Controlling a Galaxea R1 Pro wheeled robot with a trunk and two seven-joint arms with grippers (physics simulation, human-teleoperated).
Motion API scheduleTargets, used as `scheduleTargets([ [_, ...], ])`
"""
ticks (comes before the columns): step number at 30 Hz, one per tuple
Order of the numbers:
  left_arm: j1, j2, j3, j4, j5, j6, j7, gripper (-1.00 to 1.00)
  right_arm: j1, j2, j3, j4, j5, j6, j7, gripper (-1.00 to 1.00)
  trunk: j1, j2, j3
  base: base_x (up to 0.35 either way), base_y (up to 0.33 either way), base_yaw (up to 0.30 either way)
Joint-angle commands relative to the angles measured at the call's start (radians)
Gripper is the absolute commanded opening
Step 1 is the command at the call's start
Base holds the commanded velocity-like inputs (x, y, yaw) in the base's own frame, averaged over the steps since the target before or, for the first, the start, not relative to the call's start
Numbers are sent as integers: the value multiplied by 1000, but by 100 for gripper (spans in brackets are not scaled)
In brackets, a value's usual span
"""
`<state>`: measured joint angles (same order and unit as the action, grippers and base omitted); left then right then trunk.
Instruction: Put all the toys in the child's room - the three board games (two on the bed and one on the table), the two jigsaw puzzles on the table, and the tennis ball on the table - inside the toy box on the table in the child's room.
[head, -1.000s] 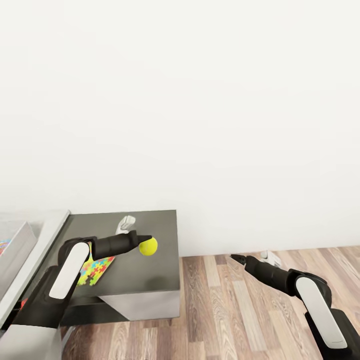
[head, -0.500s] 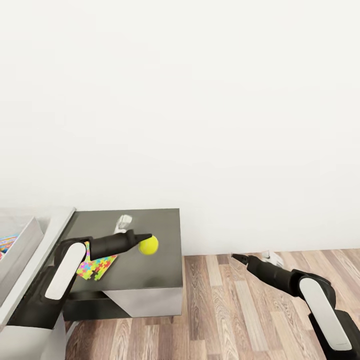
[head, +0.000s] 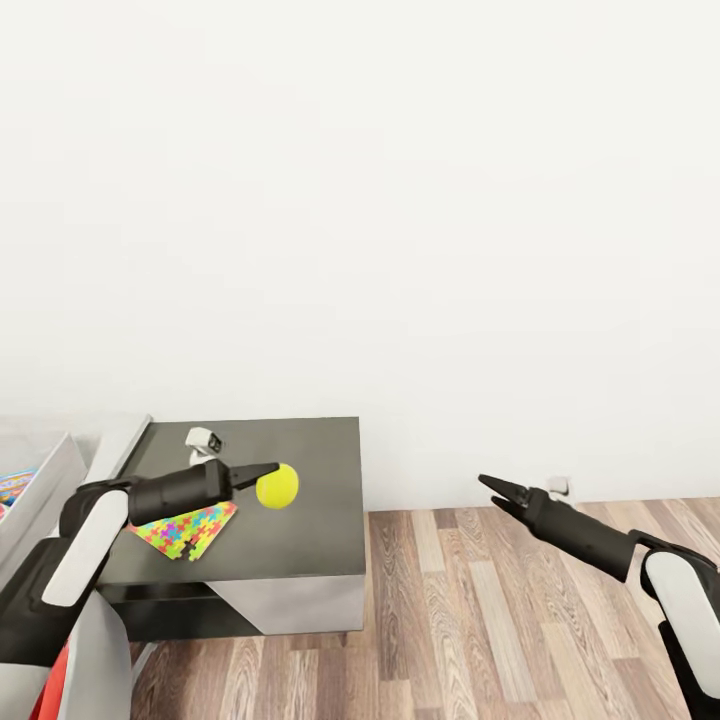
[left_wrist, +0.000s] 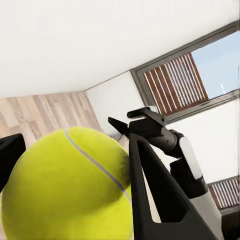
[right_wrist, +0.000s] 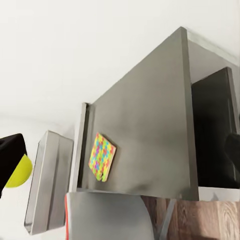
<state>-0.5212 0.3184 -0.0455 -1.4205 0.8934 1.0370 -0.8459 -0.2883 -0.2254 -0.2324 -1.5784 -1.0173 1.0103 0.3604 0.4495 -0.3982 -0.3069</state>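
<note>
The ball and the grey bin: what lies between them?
In the head view, the left arm and a jigsaw puzzle lie between the ball and the bin.

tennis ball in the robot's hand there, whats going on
The left gripper is shut on the tennis ball, holding it in the air above the dark cabinet. A jigsaw puzzle lies flat on the cabinet top beneath the arm. The grey toy box sits at the left edge, on the table. The right gripper holds nothing and hangs over the wood floor.
</note>
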Motion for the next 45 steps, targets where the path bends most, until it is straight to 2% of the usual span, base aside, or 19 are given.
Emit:
scheduleTargets([
  [1,0,1,1,0,-2,2,-6,-100,-1,0,-4,0,9,4,11,100,1,-2,-2,0,0,0],
  [16,6,2,8,0,-2,-1,-19,-100,-2,4,-10,0,10,-7,17,100,1,-2,0,0,0,0],
  [45,6,-1,6,0,-2,-3,-19,-100,-2,7,-10,0,10,-7,17,100,1,-2,43,0,0,128],
])
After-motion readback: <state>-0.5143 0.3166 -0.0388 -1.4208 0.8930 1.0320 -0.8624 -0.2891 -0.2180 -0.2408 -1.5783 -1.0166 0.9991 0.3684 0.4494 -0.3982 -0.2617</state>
